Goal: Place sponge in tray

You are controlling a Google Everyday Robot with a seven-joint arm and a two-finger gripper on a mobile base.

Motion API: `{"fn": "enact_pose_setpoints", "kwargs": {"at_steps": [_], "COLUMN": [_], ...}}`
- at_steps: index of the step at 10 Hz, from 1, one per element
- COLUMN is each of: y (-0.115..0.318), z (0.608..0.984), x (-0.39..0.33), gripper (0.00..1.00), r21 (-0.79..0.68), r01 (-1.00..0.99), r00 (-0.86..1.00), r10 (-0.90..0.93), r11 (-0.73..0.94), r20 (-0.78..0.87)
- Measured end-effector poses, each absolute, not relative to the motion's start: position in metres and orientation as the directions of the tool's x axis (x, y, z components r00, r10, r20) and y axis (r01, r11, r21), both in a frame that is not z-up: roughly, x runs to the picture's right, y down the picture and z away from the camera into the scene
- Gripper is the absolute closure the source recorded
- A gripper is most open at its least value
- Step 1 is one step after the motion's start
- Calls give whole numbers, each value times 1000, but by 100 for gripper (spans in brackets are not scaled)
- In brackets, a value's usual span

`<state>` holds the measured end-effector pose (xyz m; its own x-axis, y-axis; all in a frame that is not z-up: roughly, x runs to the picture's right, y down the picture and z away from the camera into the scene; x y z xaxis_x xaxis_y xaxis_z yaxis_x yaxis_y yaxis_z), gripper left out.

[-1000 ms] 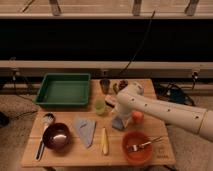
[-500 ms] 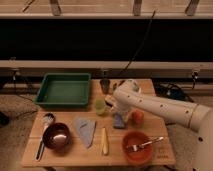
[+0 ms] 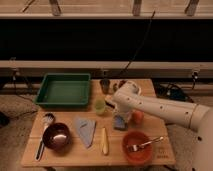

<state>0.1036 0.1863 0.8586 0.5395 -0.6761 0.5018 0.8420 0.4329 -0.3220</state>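
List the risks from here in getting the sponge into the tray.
1. The claw hangs right over the sponge, with an orange object close beside it; a grasp may bump that.
2. The green cup stands between sponge and tray; a low carry might tip it.

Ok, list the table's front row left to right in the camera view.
Spoon → dark red bowl → blue-grey cloth → yellow elongated item → sponge, with the gripper just above it → red bowl holding a fork.
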Motion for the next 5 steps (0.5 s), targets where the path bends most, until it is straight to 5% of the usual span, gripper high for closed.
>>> {"fn": "enact_pose_setpoints", "kwargs": {"at_steps": [2,5], "y": [185,161], "z": [854,827], "x": [108,99], "gripper": [100,100], "r21": [-334,-315], "r01": [837,833], "r00": [546,552], "r10": [-674,-643], "r11": [433,455], "r20": [497,531]}}
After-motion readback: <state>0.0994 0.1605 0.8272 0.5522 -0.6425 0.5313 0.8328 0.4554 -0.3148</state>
